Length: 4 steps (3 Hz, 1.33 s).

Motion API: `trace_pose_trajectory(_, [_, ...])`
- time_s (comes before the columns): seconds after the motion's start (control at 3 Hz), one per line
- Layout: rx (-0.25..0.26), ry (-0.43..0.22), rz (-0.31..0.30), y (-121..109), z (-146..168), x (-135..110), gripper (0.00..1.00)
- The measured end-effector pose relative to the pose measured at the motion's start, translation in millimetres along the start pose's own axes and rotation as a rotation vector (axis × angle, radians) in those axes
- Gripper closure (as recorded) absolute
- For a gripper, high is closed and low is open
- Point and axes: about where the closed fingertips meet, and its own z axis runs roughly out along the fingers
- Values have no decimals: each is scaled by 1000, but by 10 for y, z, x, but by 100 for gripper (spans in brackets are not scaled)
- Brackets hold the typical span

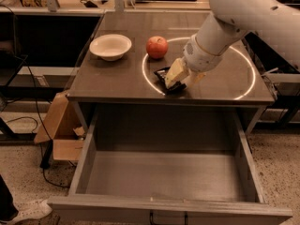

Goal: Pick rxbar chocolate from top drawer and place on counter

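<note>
The rxbar chocolate, a small flat black bar, lies on the counter at the left inside edge of the white circle. My gripper is low over the bar, with its pale fingers covering most of it; the bar's left end sticks out. The arm reaches in from the upper right. The top drawer is pulled wide open below the counter's front edge, and its grey inside holds nothing.
A red apple stands on the counter just behind the bar. A white bowl sits at the counter's left. A cardboard box stands on the floor to the left of the drawer. A shoe shows at bottom left.
</note>
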Motion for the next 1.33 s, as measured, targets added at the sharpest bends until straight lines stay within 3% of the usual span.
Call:
trace_pose_trajectory(0.67, [-14, 15, 5, 29, 119, -53, 100])
trace_pose_trajectory(1.33, [-14, 16, 5, 29, 119, -53, 58])
